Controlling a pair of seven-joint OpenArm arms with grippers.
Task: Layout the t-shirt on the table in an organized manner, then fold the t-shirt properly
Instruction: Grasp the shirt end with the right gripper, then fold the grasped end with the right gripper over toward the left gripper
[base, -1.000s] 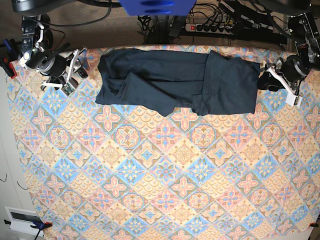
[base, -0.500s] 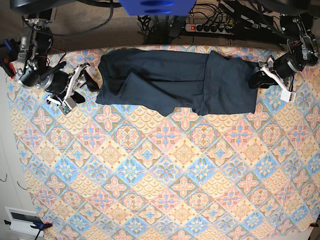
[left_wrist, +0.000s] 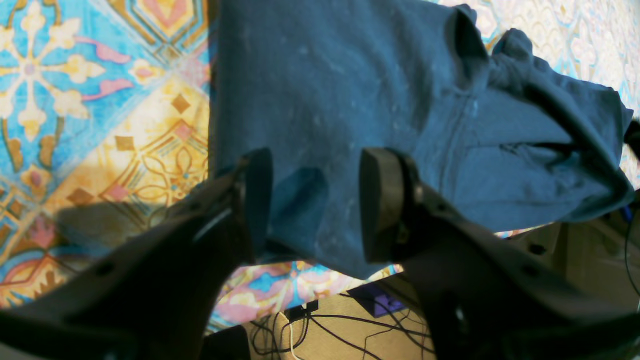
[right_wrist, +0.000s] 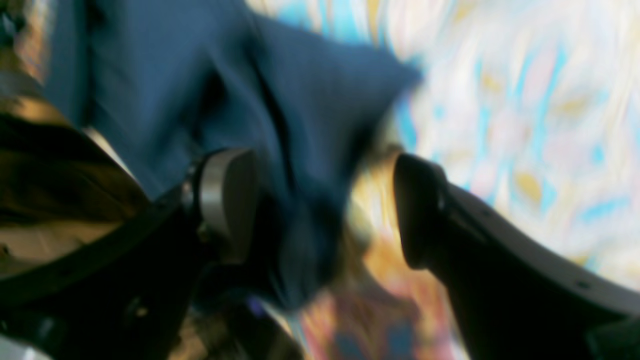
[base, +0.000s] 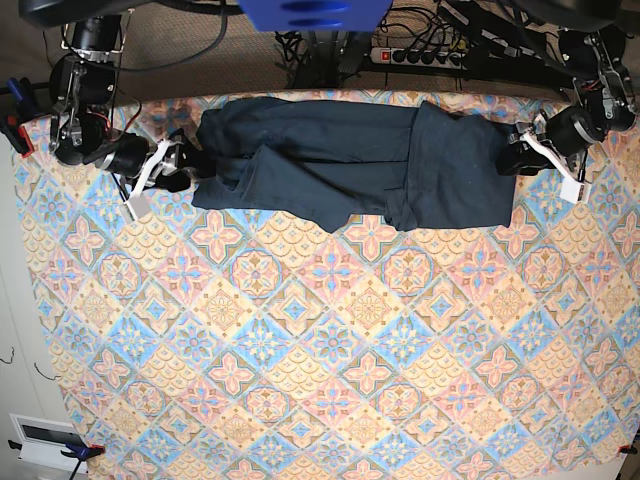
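Note:
The dark navy t-shirt (base: 350, 160) lies stretched sideways along the far edge of the table (base: 330, 350), with folds and a flap near its middle. My left gripper (base: 512, 155) is at its right end. In the left wrist view the gripper (left_wrist: 315, 205) is open, and the hem of the t-shirt (left_wrist: 350, 90) lies between its fingers over the table (left_wrist: 100, 100). My right gripper (base: 190, 163) is at the shirt's left end. The blurred right wrist view shows it (right_wrist: 325, 205) wide open, a corner of the t-shirt (right_wrist: 310, 100) between its fingers above the table (right_wrist: 525, 100).
Behind the table's far edge lie a power strip and cables (base: 420, 50) and a blue fixture (base: 315, 12). A red clamp (base: 15, 130) grips the left edge. A white box (base: 45, 435) sits off the lower left corner. Floor cables (left_wrist: 310, 325) show below the table edge.
My right gripper has swung right to the shirt's left end and opened wider. My left gripper moved slightly left onto the shirt's right edge. The shirt has barely shifted.

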